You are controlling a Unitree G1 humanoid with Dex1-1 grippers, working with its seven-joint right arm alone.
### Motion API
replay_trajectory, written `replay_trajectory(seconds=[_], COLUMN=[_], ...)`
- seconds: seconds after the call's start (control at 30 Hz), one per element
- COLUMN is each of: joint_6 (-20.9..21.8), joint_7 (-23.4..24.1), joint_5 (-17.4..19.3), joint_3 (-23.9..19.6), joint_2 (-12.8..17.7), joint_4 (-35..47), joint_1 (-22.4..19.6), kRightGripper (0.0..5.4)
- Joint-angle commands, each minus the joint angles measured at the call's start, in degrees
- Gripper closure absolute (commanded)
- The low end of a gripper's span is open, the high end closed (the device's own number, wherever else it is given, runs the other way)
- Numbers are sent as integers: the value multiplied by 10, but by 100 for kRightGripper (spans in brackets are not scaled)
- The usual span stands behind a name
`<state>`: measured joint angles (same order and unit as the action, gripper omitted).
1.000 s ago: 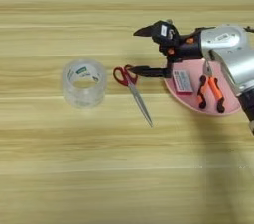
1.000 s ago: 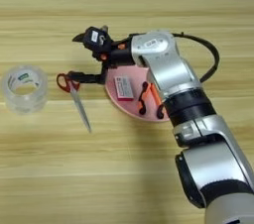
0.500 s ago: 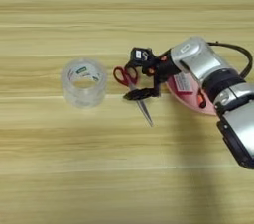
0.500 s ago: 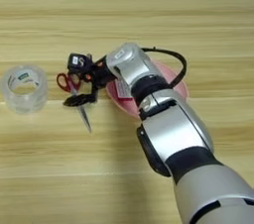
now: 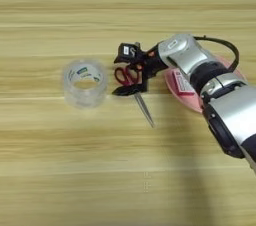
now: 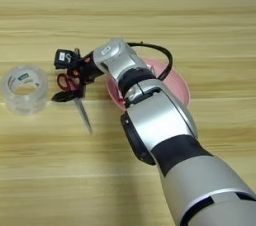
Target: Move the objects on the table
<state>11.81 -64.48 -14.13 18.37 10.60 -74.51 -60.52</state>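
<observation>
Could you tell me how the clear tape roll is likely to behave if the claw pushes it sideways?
The clear tape roll lies flat on its side on the table, so it would probably slide rather than roll. It looks hollow and thin-walled, so likely light and easily shoved. Its smooth plastic may slip on the wood and could spin if pushed off-centre.
</observation>
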Motion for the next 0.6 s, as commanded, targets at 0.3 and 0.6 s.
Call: replay_trajectory(seconds=[0.3,0.6], joint_6=[-2,-15], joint_7=[35,51], joint_5=[-10,-17], joint_3=[-20,-27], joint_2=[-16,-20], joint_4=[-2,-12], joint_1=[-20,-4], kRightGripper=[3,3])
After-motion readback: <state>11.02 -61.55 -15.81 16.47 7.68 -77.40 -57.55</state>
